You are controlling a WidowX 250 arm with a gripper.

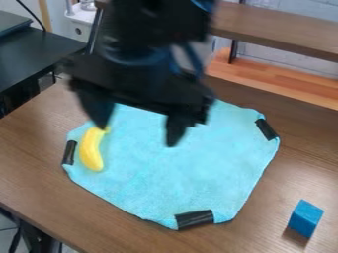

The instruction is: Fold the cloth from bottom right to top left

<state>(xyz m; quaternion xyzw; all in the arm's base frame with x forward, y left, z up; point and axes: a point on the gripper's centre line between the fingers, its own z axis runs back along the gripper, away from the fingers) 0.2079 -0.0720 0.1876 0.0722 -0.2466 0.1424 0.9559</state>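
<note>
Big brown table (pixel 33 168) first, w/ the black arm (pixel 148 29) over it, coming in from the top. Next is the blue cloth (pixel 191 173), lying flat in the middle of the table, nothing folded yet. The claw (pixel 138 123) hangs over the top left part of the cloth, its two fingers (pixel 176 131) spread wide w/ nothing pinched, AFAICT. Then the yellow banana (pixel 92 149), on the left side of the cloth, next to a black strip. The blue block (pixel 306 218) sits on the bare table, off the bottom right side of the cloth, apart from it. Smallest are the black strips (pixel 194 219) at the cloth's edges. The cloth should be light, soft & floppy — can't break, not v. slippery, but thin, so the claw prob. has to pinch up a bit of it. Best spot IMO: the bottom right edge, near the bottom strip, then lift & pull to the top left. Banana may get covered or roll, FYI. Count: 1 table, 1 arm w/ 1 claw, 1 cloth, 1 banana, 1 block, 3 strips that I can see — maybe 1 more behind the claw, can't tell.
</note>
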